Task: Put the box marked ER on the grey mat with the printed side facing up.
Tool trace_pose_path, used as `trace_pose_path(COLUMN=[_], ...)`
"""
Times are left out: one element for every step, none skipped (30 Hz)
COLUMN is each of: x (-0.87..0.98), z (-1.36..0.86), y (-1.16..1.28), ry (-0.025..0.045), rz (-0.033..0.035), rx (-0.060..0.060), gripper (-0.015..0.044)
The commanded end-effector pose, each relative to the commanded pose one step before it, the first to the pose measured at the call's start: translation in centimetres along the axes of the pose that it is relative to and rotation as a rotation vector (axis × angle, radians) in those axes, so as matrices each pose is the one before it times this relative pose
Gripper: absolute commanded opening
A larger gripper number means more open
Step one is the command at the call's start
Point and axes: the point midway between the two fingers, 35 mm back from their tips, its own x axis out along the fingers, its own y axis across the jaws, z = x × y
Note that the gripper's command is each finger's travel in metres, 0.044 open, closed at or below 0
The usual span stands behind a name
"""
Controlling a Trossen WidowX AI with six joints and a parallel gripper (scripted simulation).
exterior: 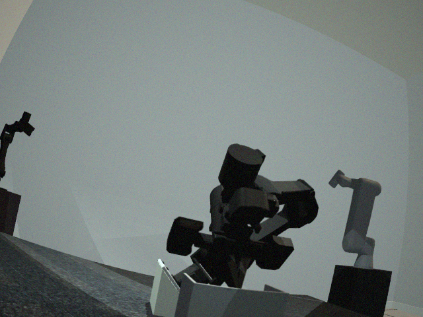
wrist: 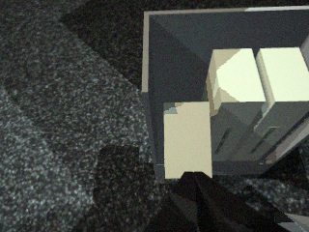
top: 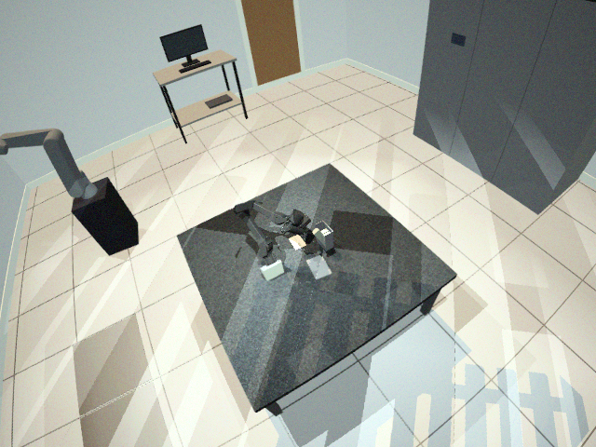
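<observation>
The grey bin holds three pale boxes. The left box stands apart from the others, its top reaching over the near wall in the wrist view; it may lean. The middle box and right box stand side by side. Dark marks on their near sides are unreadable; no reach code can be read. My gripper is shut and empty, its tips at the near edge of the left box's top; whether they touch is unclear. The pale grey mat lies in front of the bin in the top view.
A pale green-white block stands left of the mat on the dark table. A tan flat piece lies between my arm and the bin. Another arm on a black pedestal stands off the table.
</observation>
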Motion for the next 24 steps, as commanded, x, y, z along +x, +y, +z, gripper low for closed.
trace_pose_path(x=[0.009, 0.0, 0.0, 0.0, 0.0, 0.0, 0.001, 0.004, 0.006, 0.005, 0.006, 0.004, 0.002, -0.001, -0.003, -0.005, -0.007, -0.01, -0.012, -0.014, -0.016, -0.018, -0.021, -0.023], z=[0.029, 0.0, 0.0, 0.0, 0.0, 0.0, 0.021, 0.062, 0.102, 0.124, 0.118, 0.117, 0.115, 0.113, 0.111, 0.108, 0.105, 0.102, 0.099, 0.095, 0.091, 0.086, 0.082, 0.077], y=[-0.011, 0.0, 0.0, 0.0, 0.0, 0.0, -0.008, -0.023, -0.035, -0.035, -0.024, -0.017, -0.011, -0.004, 0.002, 0.008, 0.014, 0.02, 0.026, 0.031, 0.036, 0.041, 0.045, 0.049], ry=[-0.00057, 0.0, 0.0, 0.0, 0.0, 0.0, 0.00141, 0.00423, 0.00704, 0.00858, 0.00873, 0.00869, 0.00863, 0.00857, 0.0085, 0.00842, 0.00833, 0.00824, 0.00813, 0.00802, 0.0079, 0.00777, 0.00763, 0.00749], rz=[-0.00037, 0.0, 0.0, 0.0, 0.0, 0.0, -0.00039, -0.00122, -0.00216, -0.00284, -0.00284, -0.0031, -0.00337, -0.00363, -0.0039, -0.00416, -0.00442, -0.00468, -0.00494, -0.00519, -0.00545, -0.0057, -0.00595, -0.00619], rx=[0.0008, 0.0, 0.0, 0.0, 0.0, 0.0, 0.0068, 0.0205, 0.0341, 0.0416, 0.0417, 0.0416, 0.0416, 0.0416, 0.0416, 0.0415, 0.0415, 0.0415, 0.0415, 0.0414, 0.0414, 0.0414, 0.0413, 0.0413], gripper=[0.0, 0.0, 0.0, 0.0, 0.0, 0.0, 0.0026, 0.0052, 0.0079, 0.0105, 0.0131, 0.0157, 0.0184, 0.021, 0.0236, 0.0243, 0.0243, 0.0243, 0.0243, 0.0243, 0.0243, 0.0243, 0.0243, 0.0243])
